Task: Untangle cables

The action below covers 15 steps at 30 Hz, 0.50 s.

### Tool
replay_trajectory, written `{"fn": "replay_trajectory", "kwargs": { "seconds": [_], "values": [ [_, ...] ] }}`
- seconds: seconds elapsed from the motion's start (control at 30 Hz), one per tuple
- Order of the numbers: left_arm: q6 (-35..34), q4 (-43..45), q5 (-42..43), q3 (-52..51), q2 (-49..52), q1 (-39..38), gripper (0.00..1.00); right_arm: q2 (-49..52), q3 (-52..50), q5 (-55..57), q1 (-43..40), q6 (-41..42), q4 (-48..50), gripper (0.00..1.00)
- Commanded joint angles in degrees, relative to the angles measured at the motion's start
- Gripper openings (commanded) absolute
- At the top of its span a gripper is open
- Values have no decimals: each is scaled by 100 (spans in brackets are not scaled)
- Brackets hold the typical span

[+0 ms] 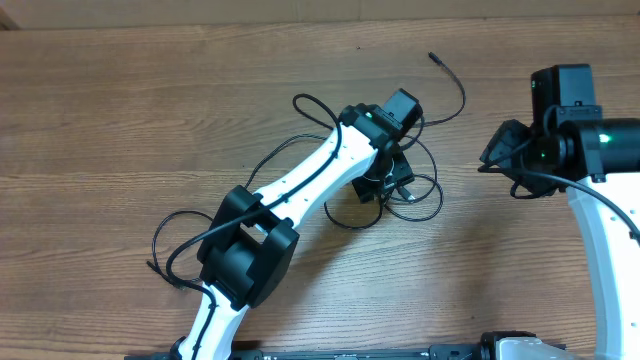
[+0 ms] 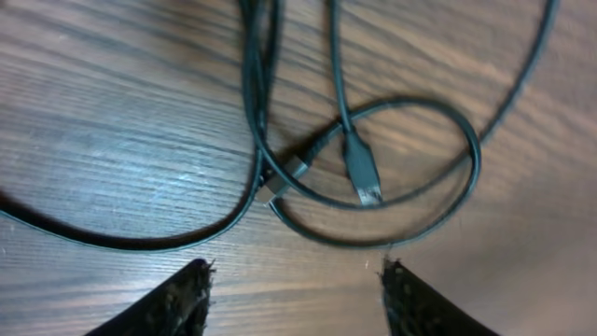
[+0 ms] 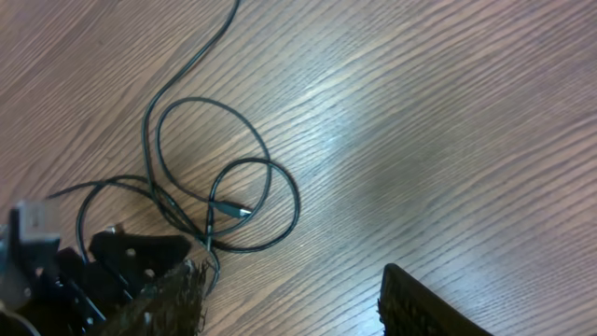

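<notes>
The thin black cables lie in a tangle of loops at the table's middle, partly hidden under my left gripper. One cable runs up to a plug end. In the left wrist view the cables cross and loop just ahead of my open, empty left gripper, with a silver-tipped plug and a second plug at the crossing. My right gripper is off to the right of the tangle. In its wrist view it is open and empty, and the cable loops lie ahead to the left.
A thin black cord loop lies at the left beside the left arm's elbow. Another loop lies just above the left forearm. The table is brown wood. The right arm's forearm is at the right edge.
</notes>
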Motion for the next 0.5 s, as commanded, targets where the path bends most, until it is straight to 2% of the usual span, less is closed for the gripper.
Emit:
{"fn": "replay_trajectory", "kwargs": {
  "seconds": [0.0, 0.2, 0.37, 0.47],
  "values": [
    [-1440, 7, -850, -68, -221, 28, 43, -68, -9, 81, -48, 103, 4, 59],
    [-2262, 162, -990, -109, -219, 42, 40, -68, -9, 79, -48, 105, 55, 63],
    [-2267, 420, -1246, -109, -219, -68, 39, -68, -11, 81, -48, 103, 72, 63],
    [-2260, 396, -1405, -153, -219, -72, 39, -68, -13, 81, -48, 103, 72, 68]
  ]
}}
